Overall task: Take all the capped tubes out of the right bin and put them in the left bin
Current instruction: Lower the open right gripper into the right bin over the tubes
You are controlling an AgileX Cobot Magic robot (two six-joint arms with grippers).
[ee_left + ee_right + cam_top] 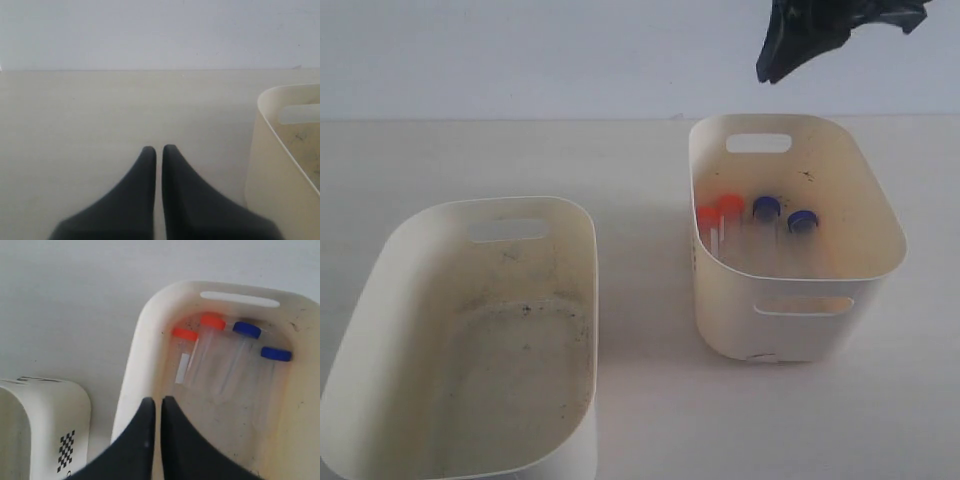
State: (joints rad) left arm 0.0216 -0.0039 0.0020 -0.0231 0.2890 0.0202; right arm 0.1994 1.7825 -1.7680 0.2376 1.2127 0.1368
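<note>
Your right gripper [159,401], closed and empty, hangs upper right; capped tubes [766,207] lie below in the right bin [800,330], caps up-frame.

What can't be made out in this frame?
- Exterior view: lower ends of the capped tubes, behind the near wall of the right bin.
- Exterior view: near end of the left bin, cut by the bottom edge.
- Exterior view: the dark shape at the top edge, mostly cut off.
- Right wrist view: the white label, too blurred to read.
</note>
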